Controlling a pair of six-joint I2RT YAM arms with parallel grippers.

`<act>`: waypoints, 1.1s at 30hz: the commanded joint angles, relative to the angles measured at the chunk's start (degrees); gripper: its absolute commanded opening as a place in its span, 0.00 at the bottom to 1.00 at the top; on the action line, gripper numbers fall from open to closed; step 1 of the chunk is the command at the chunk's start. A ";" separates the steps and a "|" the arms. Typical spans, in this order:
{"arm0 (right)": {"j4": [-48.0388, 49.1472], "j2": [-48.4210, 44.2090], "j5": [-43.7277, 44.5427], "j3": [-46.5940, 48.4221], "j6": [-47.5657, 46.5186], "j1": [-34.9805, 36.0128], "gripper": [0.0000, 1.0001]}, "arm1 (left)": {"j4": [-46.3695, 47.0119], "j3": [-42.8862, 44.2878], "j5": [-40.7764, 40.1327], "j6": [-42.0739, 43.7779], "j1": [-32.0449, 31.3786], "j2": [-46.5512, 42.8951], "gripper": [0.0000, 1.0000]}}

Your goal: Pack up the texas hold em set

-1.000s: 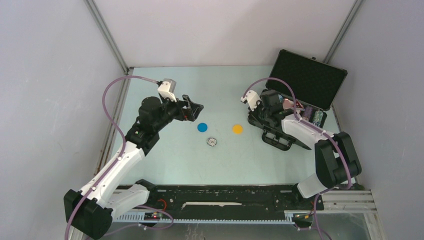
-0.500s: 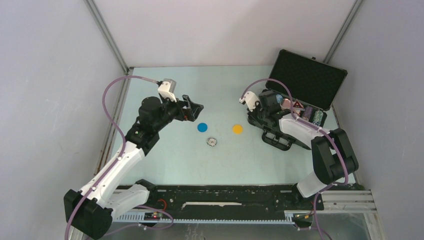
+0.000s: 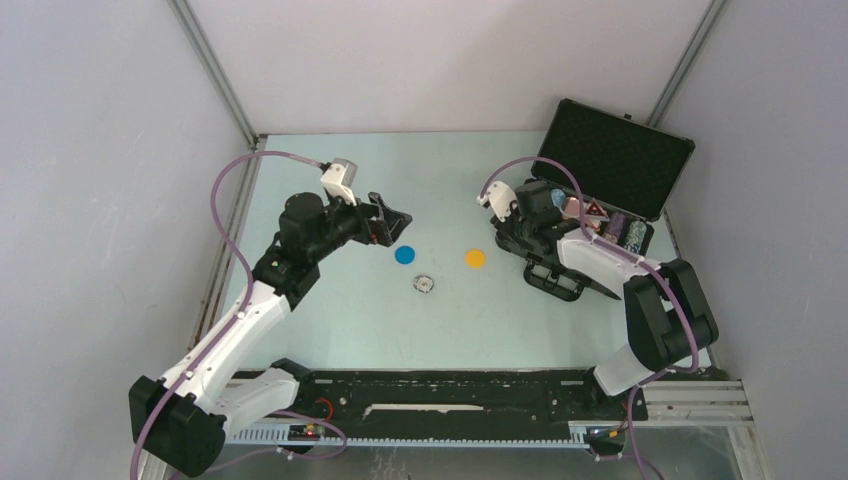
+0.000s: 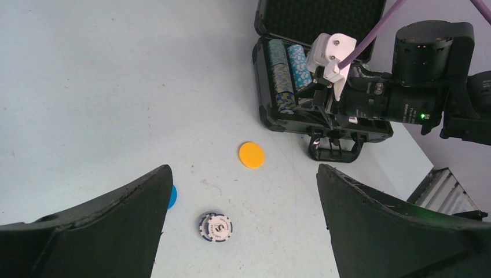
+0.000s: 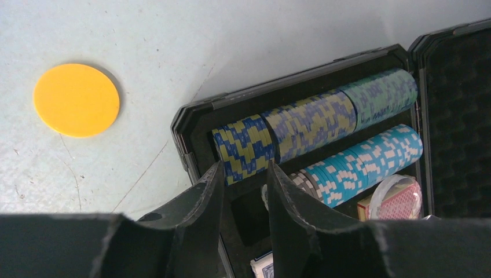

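Striped chip lies on the counter just ahead of our wide-spread left claw, nearer than our right claw, slightly parted over the briefcase.

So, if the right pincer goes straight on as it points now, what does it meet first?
Probably the case: the right pincer points down into its dark slot, next to the blue-yellow chips. Nothing else shows in the way, but depth is unclear.
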 commanded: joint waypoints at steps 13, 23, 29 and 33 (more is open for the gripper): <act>13.28 -9.68 -10.81 -4.10 5.81 3.64 0.65 | 0.13 2.85 7.85 -1.61 0.31 1.75 1.00; 15.55 -11.85 -27.84 -4.32 17.26 3.51 0.67 | -2.17 3.28 5.26 -1.64 0.29 -5.22 1.00; 13.83 -17.96 -27.33 -5.64 32.43 3.28 1.00 | -4.88 3.87 1.57 -2.89 0.30 -6.87 1.00; -2.30 -25.29 -25.67 -5.57 39.98 3.95 1.00 | -7.88 6.85 6.47 -5.65 0.29 0.02 1.00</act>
